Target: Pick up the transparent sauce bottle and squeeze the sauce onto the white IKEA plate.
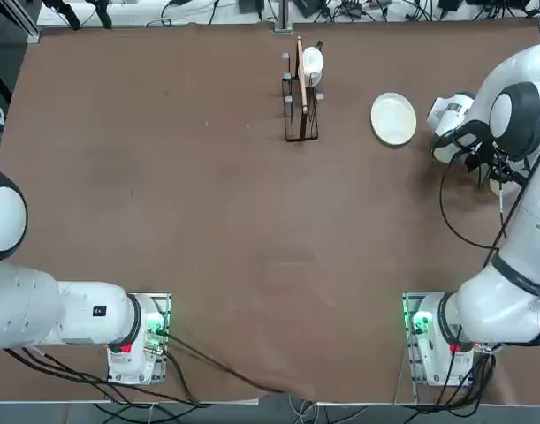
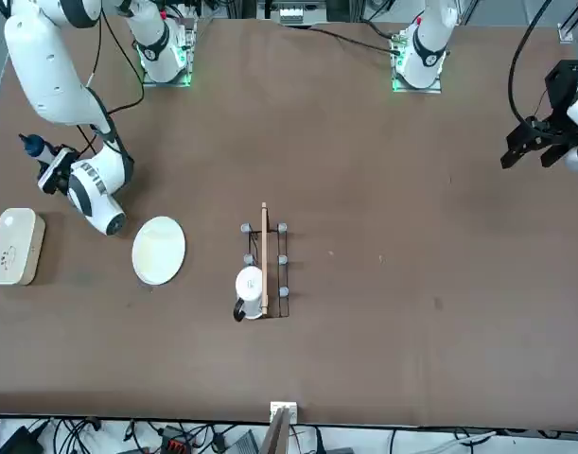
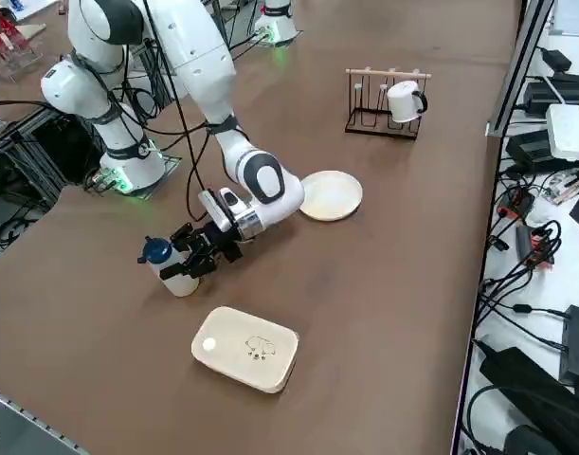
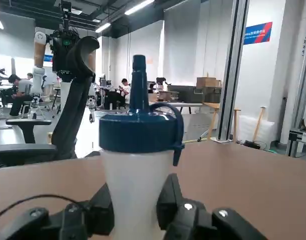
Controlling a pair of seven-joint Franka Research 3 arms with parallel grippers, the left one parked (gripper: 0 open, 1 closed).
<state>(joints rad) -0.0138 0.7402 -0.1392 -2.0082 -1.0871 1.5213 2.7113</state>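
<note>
The right hand grips the upright transparent sauce bottle, seemingly just above the bench, near the white IKEA plate.

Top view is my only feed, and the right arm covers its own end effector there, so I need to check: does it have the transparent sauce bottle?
Observer: Yes. The right end effector is shut on the transparent sauce bottle, with a finger on each side of its body.
Operator: Is the bottle upright?
Observer: Yes, upright, with its blue nozzle cap on top, as the right side view shows.
Operator: Is it over the plate?
Observer: No. It is off to the side of the white IKEA plate, near a white box.
</note>
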